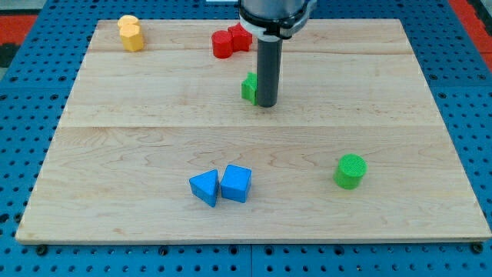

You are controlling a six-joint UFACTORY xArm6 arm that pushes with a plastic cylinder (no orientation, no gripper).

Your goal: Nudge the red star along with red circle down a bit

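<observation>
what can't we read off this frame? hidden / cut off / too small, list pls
- Green block, camera view: mostly behind the rod, shape unreadable; touching my tip or not, cannot tell.
- Red star: partly covered by the arm housing; nearly all of it shows beside the red circle.
- Arm above the rod: cut off by the view's top edge.
- Yellow blocks: two stacked or side by side, shapes too small to tell.

dark rod upright, my tip (267, 104) on table

Tip (267, 105) below star (241, 36) and circle (223, 45) (touching pair).
</observation>
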